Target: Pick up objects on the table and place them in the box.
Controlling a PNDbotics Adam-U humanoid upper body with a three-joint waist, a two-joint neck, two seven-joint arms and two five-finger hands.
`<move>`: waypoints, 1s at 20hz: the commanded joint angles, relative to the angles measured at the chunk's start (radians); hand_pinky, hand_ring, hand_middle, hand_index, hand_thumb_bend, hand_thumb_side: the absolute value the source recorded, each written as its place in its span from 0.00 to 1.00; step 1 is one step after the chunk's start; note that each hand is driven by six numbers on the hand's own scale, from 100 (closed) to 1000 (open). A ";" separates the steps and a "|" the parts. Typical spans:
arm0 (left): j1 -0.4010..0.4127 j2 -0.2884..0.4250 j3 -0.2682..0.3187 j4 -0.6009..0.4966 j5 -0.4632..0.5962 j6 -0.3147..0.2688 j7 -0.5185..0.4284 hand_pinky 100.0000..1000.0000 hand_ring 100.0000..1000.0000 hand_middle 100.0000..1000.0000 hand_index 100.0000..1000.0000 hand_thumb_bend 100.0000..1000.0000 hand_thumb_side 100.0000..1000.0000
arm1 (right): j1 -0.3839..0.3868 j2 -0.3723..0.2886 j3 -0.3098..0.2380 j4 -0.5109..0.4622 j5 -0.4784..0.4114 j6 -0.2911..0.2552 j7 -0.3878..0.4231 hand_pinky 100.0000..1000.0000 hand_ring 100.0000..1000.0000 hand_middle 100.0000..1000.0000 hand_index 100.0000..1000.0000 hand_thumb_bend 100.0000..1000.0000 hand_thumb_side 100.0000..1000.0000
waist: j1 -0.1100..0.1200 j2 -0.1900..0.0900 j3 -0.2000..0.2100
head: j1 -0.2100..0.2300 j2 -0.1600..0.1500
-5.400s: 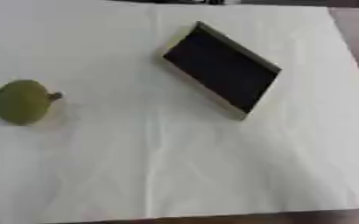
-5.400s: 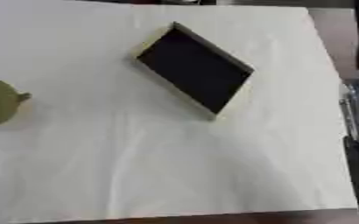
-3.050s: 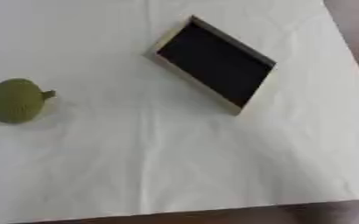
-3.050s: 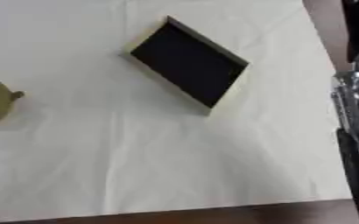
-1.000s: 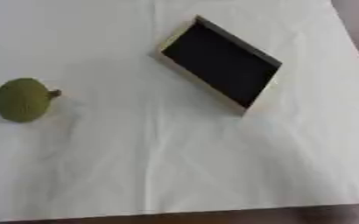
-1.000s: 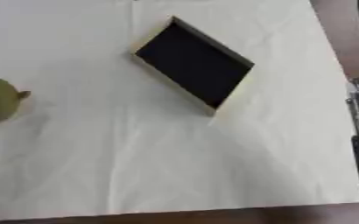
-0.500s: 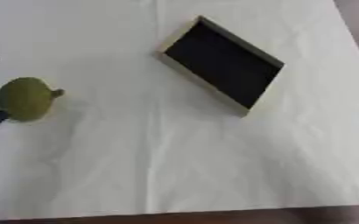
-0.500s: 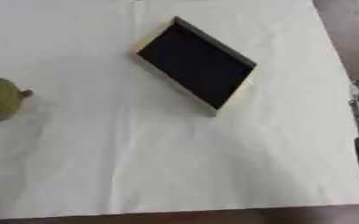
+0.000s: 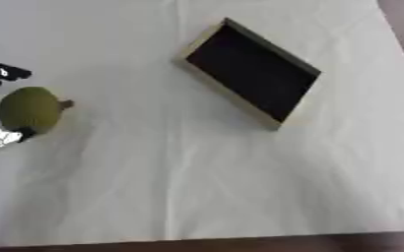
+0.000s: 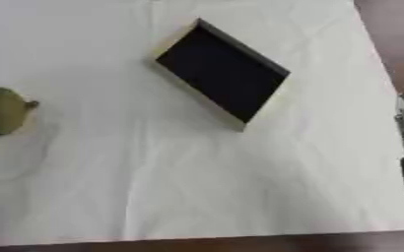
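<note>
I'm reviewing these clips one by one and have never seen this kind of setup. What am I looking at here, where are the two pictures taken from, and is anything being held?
Both pictures come from a stereo camera in a humanoid robot's head, looking down at its work surface: one from the left eye, one from the right, same moment. The surface is a table under a white cloth. On it lies a shallow box with a dark inside and pale rim, set at an angle, with nothing in it. At the left edge sits a round green fruit with a short stem. The black and silver parts on either side of the fruit are fingers of the robot's left hand, reaching in around it; I can't tell whether they touch it. The fruit sits on the cloth, not lifted. The dark shape at the right edge of the right eye view is too unclear to name.
</note>
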 commanded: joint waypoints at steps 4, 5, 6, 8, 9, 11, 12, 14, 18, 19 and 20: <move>-0.033 -0.001 -0.015 0.063 -0.080 -0.007 -0.006 0.93 0.93 0.83 0.91 0.40 0.00 | -0.008 -0.012 -0.004 -0.021 -0.010 0.003 0.002 0.83 0.67 0.59 0.70 0.00 0.61 | 0.005 -0.018 -0.001 | 0.008 -0.007; -0.036 -0.004 -0.016 0.071 -0.083 -0.007 -0.001 0.90 0.90 0.80 0.89 0.34 0.00 | -0.008 -0.011 -0.004 -0.021 -0.010 0.004 0.002 0.83 0.67 0.59 0.70 0.00 0.61 | 0.005 -0.018 -0.002 | 0.008 -0.007; -0.037 -0.008 -0.012 0.076 -0.082 -0.002 0.011 0.89 0.89 0.78 0.88 0.32 0.00 | -0.008 -0.011 -0.004 -0.021 -0.010 0.004 0.002 0.83 0.67 0.59 0.70 0.00 0.61 | 0.004 -0.018 -0.002 | 0.008 -0.007; -0.037 -0.012 -0.006 0.070 -0.071 0.007 0.048 0.82 0.82 0.70 0.81 0.21 0.00 | -0.006 -0.012 -0.005 -0.021 -0.010 0.004 0.001 0.83 0.67 0.59 0.70 0.00 0.61 | 0.003 -0.018 -0.002 | 0.007 -0.007; -0.035 -0.012 -0.001 0.060 -0.064 0.011 0.074 0.79 0.78 0.66 0.78 0.15 0.00 | -0.005 -0.012 -0.005 -0.021 -0.010 0.004 0.000 0.83 0.67 0.59 0.70 0.00 0.61 | 0.002 -0.018 -0.002 | 0.007 -0.007; -0.031 -0.012 0.007 0.029 -0.054 0.018 0.122 0.72 0.73 0.61 0.73 0.05 0.00 | -0.005 -0.012 -0.005 -0.021 -0.010 0.004 0.000 0.83 0.67 0.59 0.70 0.00 0.61 | 0.002 -0.018 -0.001 | 0.007 -0.007; -0.030 -0.012 0.014 0.005 -0.047 0.019 0.144 0.70 0.71 0.60 0.72 0.01 0.00 | -0.004 -0.011 -0.005 -0.021 -0.010 0.004 0.001 0.83 0.67 0.59 0.70 0.00 0.61 | 0.002 -0.018 0.000 | 0.007 -0.006; -0.026 -0.009 0.025 -0.049 -0.033 0.018 0.174 0.65 0.68 0.58 0.70 0.00 0.01 | -0.004 -0.012 -0.005 -0.021 -0.010 0.004 0.001 0.83 0.67 0.59 0.70 0.00 0.61 | 0.001 -0.019 0.002 | 0.007 -0.006; -0.039 -0.003 0.053 -0.167 -0.005 0.017 0.219 0.58 0.61 0.52 0.63 0.00 0.04 | -0.003 -0.013 -0.006 -0.021 -0.009 0.004 0.000 0.83 0.67 0.59 0.70 0.00 0.60 | 0.000 -0.022 0.004 | 0.007 -0.006; -0.047 -0.001 0.058 -0.196 -0.001 0.016 0.229 0.58 0.61 0.52 0.63 0.00 0.03 | -0.003 -0.013 -0.006 -0.021 -0.009 0.004 0.000 0.83 0.67 0.59 0.70 0.00 0.60 | 0.001 -0.024 0.004 | 0.008 -0.006; -0.060 -0.001 0.059 -0.224 0.001 0.012 0.238 0.59 0.61 0.53 0.63 0.00 0.03 | -0.003 -0.014 -0.006 -0.021 -0.009 0.003 -0.001 0.83 0.67 0.59 0.70 0.00 0.60 | 0.001 -0.025 0.005 | 0.008 -0.005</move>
